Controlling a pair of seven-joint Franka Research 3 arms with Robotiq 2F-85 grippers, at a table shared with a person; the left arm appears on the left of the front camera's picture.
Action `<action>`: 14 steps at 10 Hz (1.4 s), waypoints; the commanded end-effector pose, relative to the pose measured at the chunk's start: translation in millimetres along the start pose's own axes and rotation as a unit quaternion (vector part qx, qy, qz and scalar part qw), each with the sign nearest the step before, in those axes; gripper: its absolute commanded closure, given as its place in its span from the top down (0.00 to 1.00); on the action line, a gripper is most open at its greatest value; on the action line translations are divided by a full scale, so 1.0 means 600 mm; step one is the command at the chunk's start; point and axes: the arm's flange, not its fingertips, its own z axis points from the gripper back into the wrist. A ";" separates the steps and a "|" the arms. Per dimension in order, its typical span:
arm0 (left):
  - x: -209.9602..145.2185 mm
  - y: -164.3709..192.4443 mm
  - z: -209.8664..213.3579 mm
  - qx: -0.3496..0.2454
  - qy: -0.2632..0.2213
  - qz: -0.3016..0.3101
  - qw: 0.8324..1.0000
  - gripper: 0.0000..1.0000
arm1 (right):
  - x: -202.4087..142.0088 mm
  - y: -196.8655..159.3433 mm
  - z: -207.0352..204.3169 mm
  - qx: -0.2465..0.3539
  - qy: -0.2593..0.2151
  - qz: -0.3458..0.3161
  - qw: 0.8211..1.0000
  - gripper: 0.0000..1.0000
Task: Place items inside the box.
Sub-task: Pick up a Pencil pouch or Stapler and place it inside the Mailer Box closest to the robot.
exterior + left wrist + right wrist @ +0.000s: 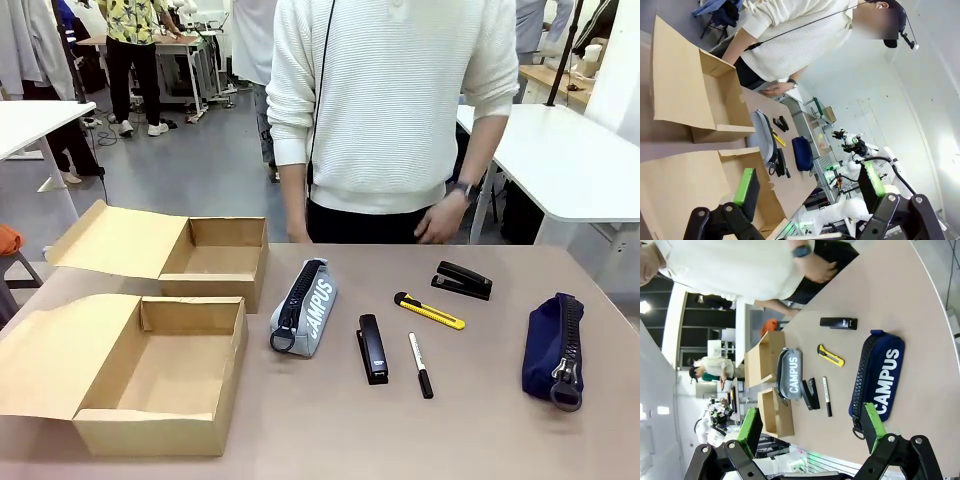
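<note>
workroom with a grey floor (190, 170) and white tables (580, 160) behind; up front a tan surface (480, 430) shared with a person (385, 110) in a white sweater, who stands at the far edge with one hand (437, 226) low by the rim. we list, left to right across the front view:

- nearer cardboard box (160, 432): open, its wide flap lying out to the left, at the left front of the surface.
- farther cardboard box (213, 290): open likewise, just behind the first. we cannot tell which of the two is larger.
- grey pencil case (303, 308): white "campus" lettering, zip ring toward us. it lies on the surface just right of both boxes, outside them.
- black stapler (372, 349): lying lengthwise, right of the grey case and apart from it.
- white pen (420, 365): black cap toward us, beside the stapler, not touching it.
- yellow utility knife (429, 311): slantwise, behind the pen.
- second black stapler (463, 280): farther back, near the person's hand.
- navy pencil case (553, 350): at the right side, well apart from the rest.
- left claw (809, 184): wide, green pads far apart, nothing between them, held high, short of the nearer box.
- right claw (812, 424): wide, nothing held, high above the surface, with the navy case below it.
</note>
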 end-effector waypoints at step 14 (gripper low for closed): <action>0.004 0.001 -0.005 -0.010 -0.009 -0.011 1.000 1.00 | 0.014 -0.047 0.048 0.002 -0.040 -0.027 0.999 1.00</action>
